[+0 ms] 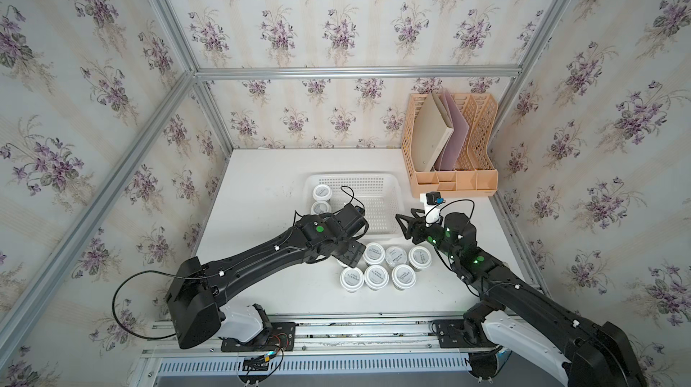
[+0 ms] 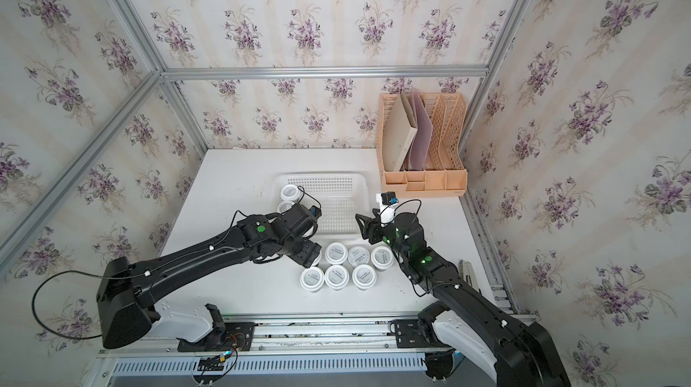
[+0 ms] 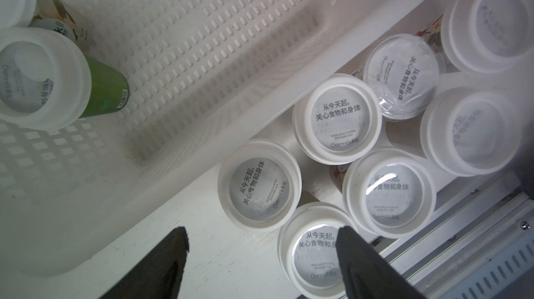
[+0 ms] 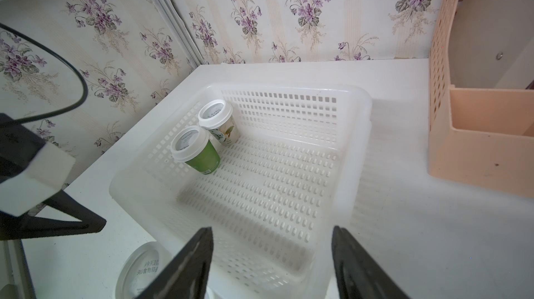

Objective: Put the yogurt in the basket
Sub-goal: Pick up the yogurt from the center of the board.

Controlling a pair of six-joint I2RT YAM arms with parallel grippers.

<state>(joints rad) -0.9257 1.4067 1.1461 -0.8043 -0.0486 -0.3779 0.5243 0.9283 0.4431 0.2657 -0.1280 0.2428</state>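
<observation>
Yogurt cups (image 1: 377,276), lower centre of frame, beside basket (image 1: 351,179): likely light, stiff, slick-sided; take across the body beneath the lid rim; left end effector (image 3: 261,239) and right end effector (image 4: 271,234) apart, empty.

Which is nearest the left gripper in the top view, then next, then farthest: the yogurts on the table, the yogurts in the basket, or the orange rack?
1. Table yogurts: right beside the left gripper, just to its right.
2. Basket yogurts: farther back, at the left end of the basket.
3. Rack: farthest, in the back right corner.
</observation>
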